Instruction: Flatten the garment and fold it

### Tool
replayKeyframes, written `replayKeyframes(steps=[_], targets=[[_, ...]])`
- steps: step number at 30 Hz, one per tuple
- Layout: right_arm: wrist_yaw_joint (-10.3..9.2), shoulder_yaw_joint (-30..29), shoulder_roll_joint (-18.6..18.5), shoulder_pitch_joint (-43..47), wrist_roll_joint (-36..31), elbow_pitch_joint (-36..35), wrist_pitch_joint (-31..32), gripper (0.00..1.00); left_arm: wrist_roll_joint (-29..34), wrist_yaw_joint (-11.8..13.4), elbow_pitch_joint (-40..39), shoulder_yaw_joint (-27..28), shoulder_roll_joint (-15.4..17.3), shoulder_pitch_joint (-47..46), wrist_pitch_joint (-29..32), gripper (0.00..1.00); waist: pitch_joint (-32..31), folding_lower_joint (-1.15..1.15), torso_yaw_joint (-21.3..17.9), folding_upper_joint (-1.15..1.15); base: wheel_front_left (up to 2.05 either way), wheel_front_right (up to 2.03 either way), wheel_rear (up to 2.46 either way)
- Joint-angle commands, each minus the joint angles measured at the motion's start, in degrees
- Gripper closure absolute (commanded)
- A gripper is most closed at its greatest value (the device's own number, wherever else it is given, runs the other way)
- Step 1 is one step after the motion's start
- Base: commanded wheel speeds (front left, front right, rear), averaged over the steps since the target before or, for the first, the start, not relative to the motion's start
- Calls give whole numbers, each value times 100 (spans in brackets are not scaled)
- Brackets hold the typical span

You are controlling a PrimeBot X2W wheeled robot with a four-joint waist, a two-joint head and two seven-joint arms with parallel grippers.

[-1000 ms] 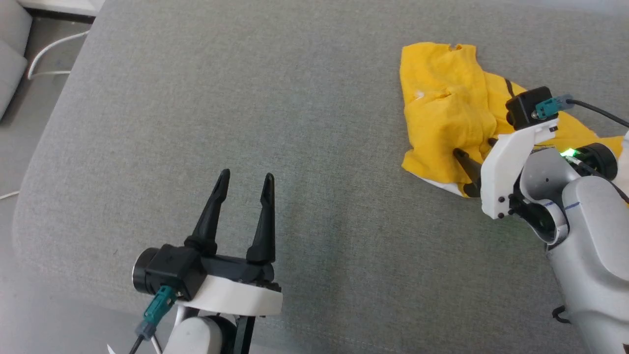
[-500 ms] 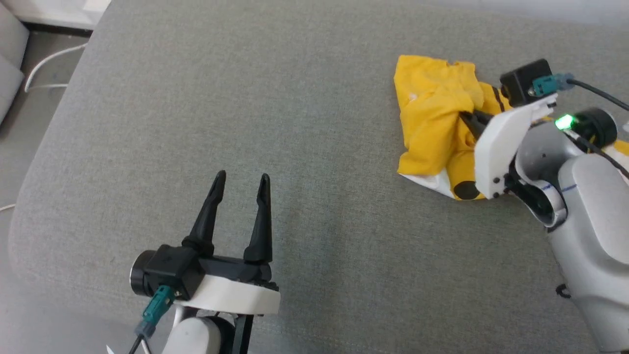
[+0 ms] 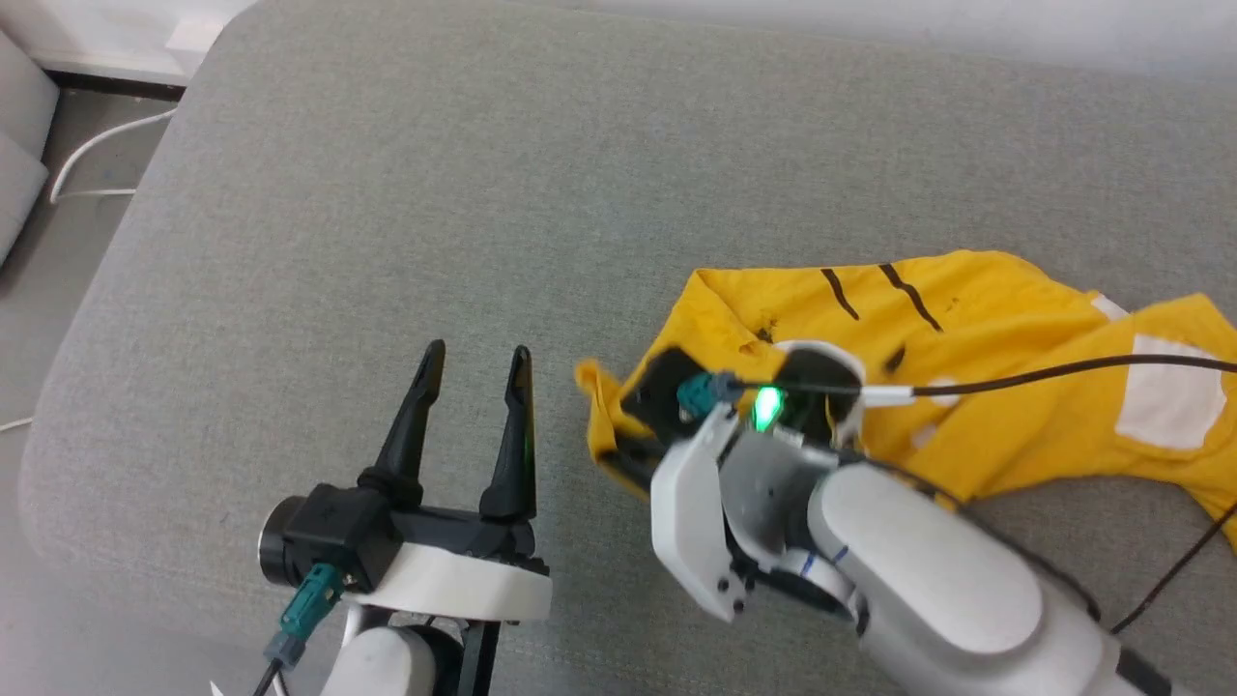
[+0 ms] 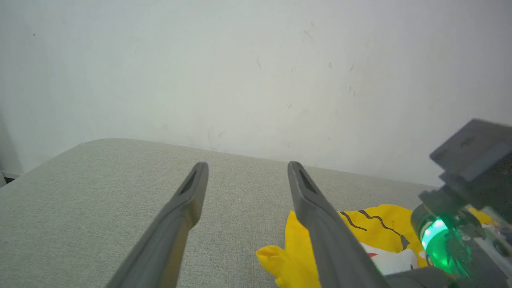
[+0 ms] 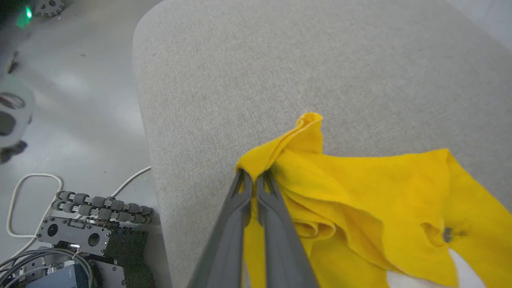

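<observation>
The garment (image 3: 976, 387), a bright yellow T-shirt with black stripes and white patches, lies stretched across the right half of the grey cushion. My right gripper (image 5: 252, 176) is shut on a bunched fold at the shirt's left end, holding it just above the cushion. In the head view the right gripper (image 3: 623, 459) sits under its wrist camera, its fingers mostly hidden. My left gripper (image 3: 478, 353) stands open and empty a short way left of that fold. The left wrist view has the left gripper (image 4: 248, 166) open, with the garment (image 4: 384, 228) beyond its right finger.
The grey cushion (image 3: 435, 193) has a rounded edge on the left, with floor and a white cable (image 3: 97, 145) beyond. A black cable (image 3: 1063, 369) crosses above the shirt. A white wall (image 4: 256, 80) stands behind the cushion. The robot's base (image 5: 80, 236) is on the floor below.
My right gripper shut on the shirt and pulled it left toward the left gripper, drawing the crumpled heap out long. The left gripper stayed put. The head camera shifted slightly.
</observation>
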Motion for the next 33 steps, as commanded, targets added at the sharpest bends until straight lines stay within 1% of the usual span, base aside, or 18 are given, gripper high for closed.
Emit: replayKeyframes(steps=[1, 2, 3, 6, 9, 13, 16, 18, 20, 22, 27, 31, 33], targets=[[-6, 43, -14, 134, 94, 139, -6, 97, -31, 14, 9, -11, -8, 46, -27, 0, 12, 1, 34, 0, 0, 0, 0], [-6, 112, -8, 212, 159, 321, -13, 64, -43, 11, 21, -32, -8, 47, -27, 0, 14, 1, 62, 0, 0, 0, 0], [-6, 204, -20, 251, 176, 482, -26, 0, -56, 9, 36, -58, -8, 41, -27, 0, 15, 1, 93, 0, 0, 0, 0], [-6, 115, 44, 309, 271, 837, -274, 0, -95, 29, 52, -88, -8, 35, -27, 0, 9, 1, 136, 0, 0, 0, 0], [-6, -134, 118, 316, 429, 968, -458, 0, -86, 50, 60, -54, -8, 68, -27, 0, -34, 1, 103, 0, 0, 0, 0], [-6, -578, 69, 361, 596, 825, -655, 0, -43, 45, 84, -25, -8, 149, -27, 0, -163, 1, -9, 0, 0, 0, 0], [-6, -1185, -1, 507, 520, 601, -987, 0, 7, 32, 71, -4, -8, 197, -27, 0, -256, 1, -127, 0, 0, 0, 0], [-6, -1711, -26, 692, 275, 438, -1292, 0, 47, 20, 52, 13, -8, 238, -27, 0, -309, 1, -211, 0, 0, 0, 0], [-6, -2358, 35, 989, -31, 239, -1634, 0, 86, 11, 13, 32, -8, 278, -27, 0, -355, 1, -292, 0, 0, 0, 0], [-6, -2946, 104, 1340, -505, -32, -1946, 0, 114, -14, -19, 54, -8, 318, -27, 0, -376, 1, -376, 0, 0, 0, 0], [-6, -4339, 539, 2437, -1563, -855, -2529, 0, 153, -109, -138, 117, -8, 413, -27, 0, -378, 1, -577, 0, 0, 0, 0], [-6, -5089, 766, 3277, -2054, -1411, -2958, 0, 174, -219, -229, 199, -8, 519, -27, 0, -371, 1, -755, 0, 0, 0, 0], [-6, -5300, 789, 3622, -2014, -1537, -3169, 0, 207, -266, -231, 251, -8, 584, -27, 0, -370, 1, -844, 0, 0, 0, 0]])
